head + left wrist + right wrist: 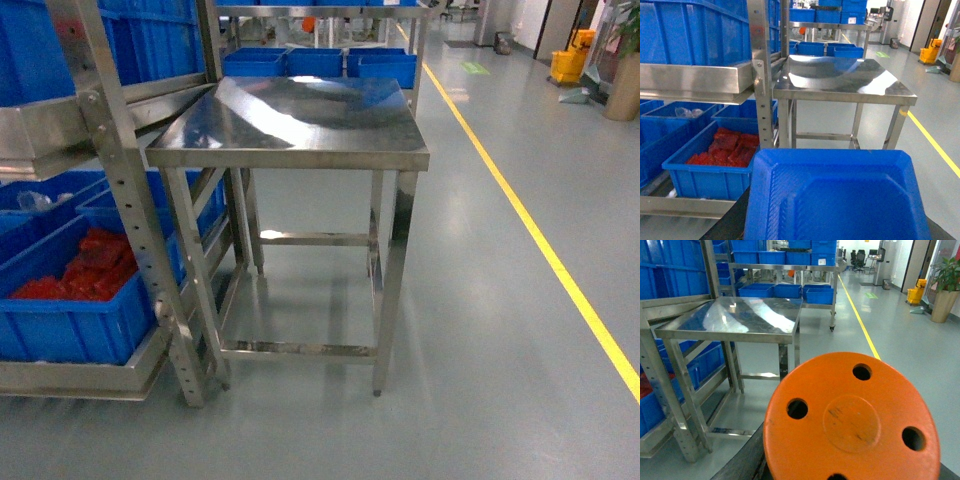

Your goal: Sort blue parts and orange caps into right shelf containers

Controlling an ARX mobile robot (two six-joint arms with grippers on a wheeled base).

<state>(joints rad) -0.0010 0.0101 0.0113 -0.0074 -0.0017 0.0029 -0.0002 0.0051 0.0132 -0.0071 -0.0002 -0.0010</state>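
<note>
**Steel table ahead, a blue part and an orange cap close to the wrist cameras**

In the head view a bare stainless steel table (300,120) fills the centre of the frame, standing on a grey floor (480,330); a yellow floor line (540,240) runs from the upper middle down to the right edge; neither arm shows in this view.

At the left of the head view a steel shelf rack (120,190) carries bright-blue bins; the lower left one, a blue bin (70,325), holds a heap of red parts (85,270); more blue bins (320,62) sit in a row behind the table at the top centre.

In the left wrist view a blue part (840,195), a moulded tray-like piece with a raised middle, fills the lower half of the frame, right up against the camera; the left gripper's fingers are most likely closed on the part.

In the right wrist view an orange cap (852,420), seen end-on as a round face with 4 dark holes, 1 of them cut by the bottom edge, fills the lower centre and right of the frame; the right gripper, likewise, is most likely closed on the cap.

At the upper right of that view stand a yellow mop bucket (915,290) and a potted plant (946,287).
</note>
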